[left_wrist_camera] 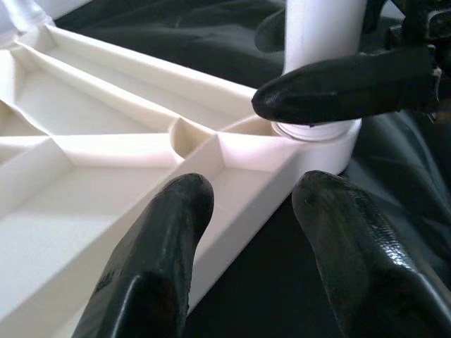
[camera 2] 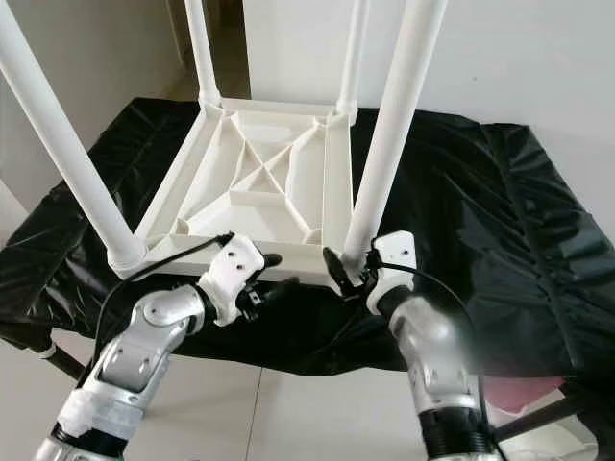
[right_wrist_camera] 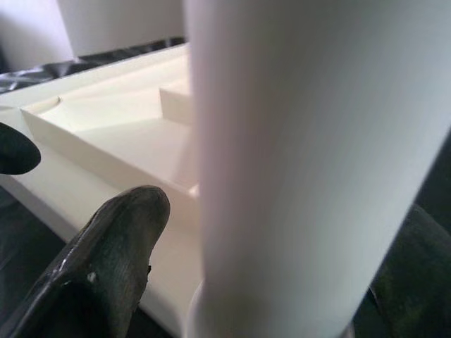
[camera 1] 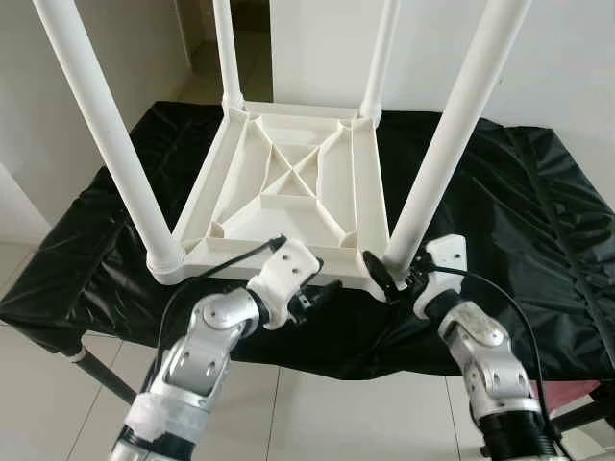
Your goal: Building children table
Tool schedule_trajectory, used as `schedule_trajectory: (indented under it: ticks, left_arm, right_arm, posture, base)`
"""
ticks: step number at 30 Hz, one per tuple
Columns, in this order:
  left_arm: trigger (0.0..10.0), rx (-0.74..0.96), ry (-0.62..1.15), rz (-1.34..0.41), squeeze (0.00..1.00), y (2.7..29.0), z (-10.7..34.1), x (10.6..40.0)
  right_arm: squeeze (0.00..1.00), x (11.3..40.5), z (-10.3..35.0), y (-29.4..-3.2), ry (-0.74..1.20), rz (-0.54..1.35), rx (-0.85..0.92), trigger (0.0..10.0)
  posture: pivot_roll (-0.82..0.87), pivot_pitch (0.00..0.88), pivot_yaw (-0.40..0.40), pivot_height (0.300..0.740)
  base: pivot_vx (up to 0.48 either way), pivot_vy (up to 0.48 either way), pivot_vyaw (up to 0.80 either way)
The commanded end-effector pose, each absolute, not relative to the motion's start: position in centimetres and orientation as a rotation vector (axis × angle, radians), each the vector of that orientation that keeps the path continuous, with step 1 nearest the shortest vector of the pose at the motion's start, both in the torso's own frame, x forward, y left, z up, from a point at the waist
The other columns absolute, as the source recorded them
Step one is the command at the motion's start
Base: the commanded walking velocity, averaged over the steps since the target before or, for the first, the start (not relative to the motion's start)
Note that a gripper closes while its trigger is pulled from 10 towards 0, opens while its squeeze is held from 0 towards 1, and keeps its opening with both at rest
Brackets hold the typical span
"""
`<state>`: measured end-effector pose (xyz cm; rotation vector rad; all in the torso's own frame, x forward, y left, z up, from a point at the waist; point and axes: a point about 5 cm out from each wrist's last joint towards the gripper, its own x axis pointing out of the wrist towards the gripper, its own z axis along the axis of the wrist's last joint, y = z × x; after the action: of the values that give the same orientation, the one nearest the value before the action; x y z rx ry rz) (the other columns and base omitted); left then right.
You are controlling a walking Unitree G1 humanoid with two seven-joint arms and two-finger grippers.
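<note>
The right gripper (camera 1: 389,280) sat at the bottom of the near right leg (camera 1: 444,134). Its two black fingers were spread, one on each side of the white leg, very close to it. From the wrist view I could not tell if they squeezed the leg or just stood next to it. I think it was there to keep that leg steady in its round socket (left_wrist_camera: 317,134).

The left gripper (camera 1: 322,288) was just beside it, at the near edge of the little table (camera 1: 288,182). Its fingers (left_wrist_camera: 158,246) were apart. One seemed to lie over the white rim and one on the outer side, with the rim between them. They did not look shut on it. I think it was there to hold the table still, so it would not slide or tip.

The table lay upside down on a black cloth (camera 1: 519,202). That way the ribs under the top faced up and the leg holes were easy to reach. All four white legs stood up from the corners. The cloth covered a low stand (camera 1: 96,370), and it likely kept the white top from getting scratched.

The job looked almost done.
</note>
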<state>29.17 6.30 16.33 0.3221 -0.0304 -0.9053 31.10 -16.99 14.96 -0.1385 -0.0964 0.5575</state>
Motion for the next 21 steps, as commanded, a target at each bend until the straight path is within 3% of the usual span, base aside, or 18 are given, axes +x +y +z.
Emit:
schedule_trajectory:
  ticks: [1,3,4,5,6,7,8,15,16,18,19,21]
  left_arm:
    - [10.0,0.331,-0.041,-0.793,0.0,6.6,16.6,29.5]
    - [10.0,0.331,-0.041,-0.793,0.0,6.6,16.6,29.5]
    - [10.0,0.331,-0.039,-0.798,0.0,6.5,16.5,29.5]
    - [10.0,0.331,-0.039,-0.798,0.0,6.5,16.5,29.5]
    - [10.0,0.33,-0.037,-0.801,0.0,6.4,16.4,29.5]
    - [10.0,0.329,-0.036,-0.804,0.0,6.3,16.4,29.4]
    - [10.0,0.327,-0.033,-0.807,0.0,6.3,16.2,29.4]
    - [10.0,0.323,-0.022,-0.819,0.0,5.9,15.7,29.1]
    - [10.0,0.321,-0.018,-0.821,0.0,5.9,15.6,29.1]
    - [10.0,0.319,-0.014,-0.824,0.0,5.9,15.5,29.1]
    - [10.0,0.317,0.001,-0.829,0.0,5.9,15.0,29.0]
    - [10.0,0.317,0.007,-0.832,0.0,5.9,14.8,28.9]
  right_arm:
    - [0.0,31.2,14.8,-16.7,-0.096,0.612,-0.145,10.0]
    - [0.0,31.2,14.8,-16.7,-0.096,0.612,-0.145,10.0]
    - [0.0,31.5,15.0,-16.7,-0.099,0.647,-0.157,4.6]
    - [0.0,31.5,15.0,-16.7,-0.099,0.647,-0.157,4.6]
    - [0.0,31.7,15.1,-16.7,-0.097,0.654,-0.164,3.2]
    - [0.0,31.8,15.1,-16.7,-0.096,0.657,-0.168,3.2]
    - [0.0,31.9,15.0,-16.7,-0.09,0.661,-0.17,0.0]
    - [0.0,31.6,14.0,-17.2,-0.062,0.662,-0.16,0.0]
    - [0.0,31.5,14.0,-17.2,-0.065,0.654,-0.149,8.7]
    - [0.0,31.5,13.9,-17.2,-0.065,0.651,-0.132,8.7]
    - [0.0,31.5,14.2,-17.3,-0.081,0.601,-0.079,10.0]
    - [0.0,31.5,14.4,-17.4,-0.091,0.571,-0.056,10.0]
  posture:
    - [-0.03,0.051,0.04,0.74]
    - [-0.03,0.051,0.04,0.74]
    - [-0.03,0.048,0.035,0.74]
    - [-0.03,0.048,0.035,0.74]
    - [-0.03,0.048,0.033,0.74]
    - [-0.03,0.05,0.03,0.74]
    - [-0.03,0.05,0.028,0.74]
    - [-0.03,0.055,0.016,0.74]
    - [-0.04,0.057,0.014,0.74]
    - [-0.04,0.057,0.014,0.74]
    - [-0.04,0.06,0.014,0.74]
    - [-0.04,0.061,0.013,0.74]
  base:
    - [0.0,0.0,0.0]
    - [0.0,0.0,0.0]
    - [0.0,0.0,0.0]
    - [0.0,0.0,0.0]
    - [0.0,0.0,0.0]
    - [0.0,0.0,0.0]
    - [0.0,0.0,0.0]
    - [0.0,0.0,0.0]
    - [0.0,0.0,0.0]
    - [0.0,0.0,0.0]
    - [0.0,0.0,0.0]
    - [0.0,0.0,0.0]
